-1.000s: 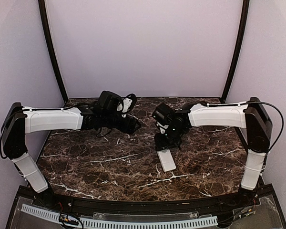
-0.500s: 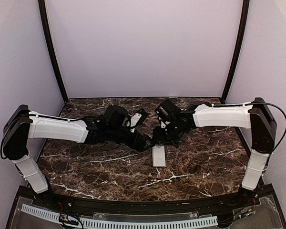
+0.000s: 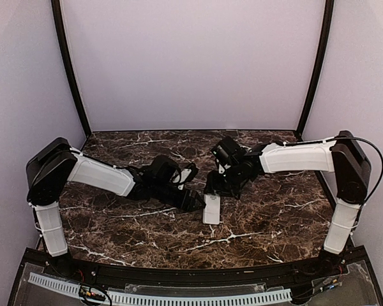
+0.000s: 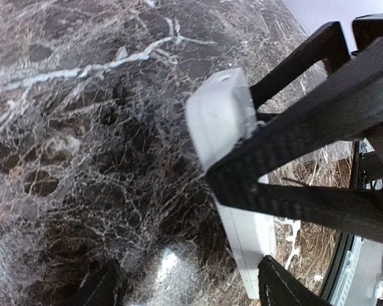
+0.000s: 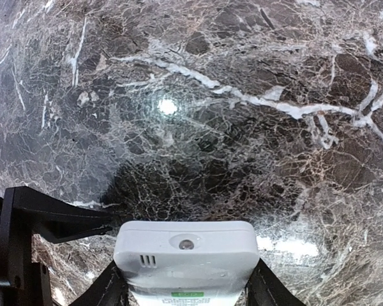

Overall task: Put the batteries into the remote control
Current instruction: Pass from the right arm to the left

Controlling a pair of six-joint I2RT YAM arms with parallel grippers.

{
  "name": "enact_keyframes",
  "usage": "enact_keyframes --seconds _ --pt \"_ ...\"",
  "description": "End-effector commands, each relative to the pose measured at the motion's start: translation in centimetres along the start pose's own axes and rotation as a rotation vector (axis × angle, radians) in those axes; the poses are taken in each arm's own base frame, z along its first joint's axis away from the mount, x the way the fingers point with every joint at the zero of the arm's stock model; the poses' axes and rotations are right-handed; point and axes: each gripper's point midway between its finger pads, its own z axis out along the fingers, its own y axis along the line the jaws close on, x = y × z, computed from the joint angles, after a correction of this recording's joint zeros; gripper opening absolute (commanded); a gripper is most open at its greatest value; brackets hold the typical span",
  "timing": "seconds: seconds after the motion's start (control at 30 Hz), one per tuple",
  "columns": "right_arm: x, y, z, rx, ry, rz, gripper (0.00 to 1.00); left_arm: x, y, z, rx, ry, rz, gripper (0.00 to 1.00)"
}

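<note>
right fingers [image 5: 265, 292]: pinching remote control [image 5: 185, 255] by its long sides, near centre of surface [image 3: 127, 223]
left fingers [image 4: 281, 290]: spread, empty, just beside remote control

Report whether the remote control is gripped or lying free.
Gripped: the right gripper has its fingers against both sides of the remote control.

In the overhead view the remote control [image 3: 210, 210] is too small for its face to be read, and the right gripper [image 3: 212, 191] covers its far end. In the right wrist view the bottom edge cuts the remote off just below its end face. In the left wrist view the right gripper's black fingers [image 4: 319, 108] cross the blurred remote's middle at right. The left gripper [image 4: 191, 288] shows only fingertips at the bottom edge.
</note>
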Motion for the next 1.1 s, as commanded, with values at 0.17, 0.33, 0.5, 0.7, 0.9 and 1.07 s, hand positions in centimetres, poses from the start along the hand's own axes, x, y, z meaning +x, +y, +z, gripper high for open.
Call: enact_keyframes --seconds 0.17,0.33,0.5,0.7,0.9,1.07 --pt "-0.7 1.0 0.0 -0.065 -0.021 0.025 0.15 0.0 -1.4 1.2 0.160 0.016 -0.041 0.70" --pt "-0.4 0.6 0.8 -0.063 -0.006 0.034 0.15 -0.5 -2.1 1.6 0.218 0.003 -0.045 0.69" --pt "-0.5 0.5 0.9 -0.066 -0.006 0.041 0.14 -0.8 -2.2 2.2 0.242 -0.008 -0.074 0.68" --pt "-0.3 0.5 1.1 -0.071 0.003 0.040 0.14 -1.1 -2.2 3.0 0.254 0.001 -0.084 0.52" --pt "-0.1 0.6 1.3 -0.082 0.012 0.036 0.14 -1.5 -2.5 3.1 0.270 -0.014 -0.078 0.36" --pt "0.1 0.6 1.5 -0.083 0.021 0.035 0.14 -1.5 -2.6 3.2 0.278 -0.011 -0.080 0.17"
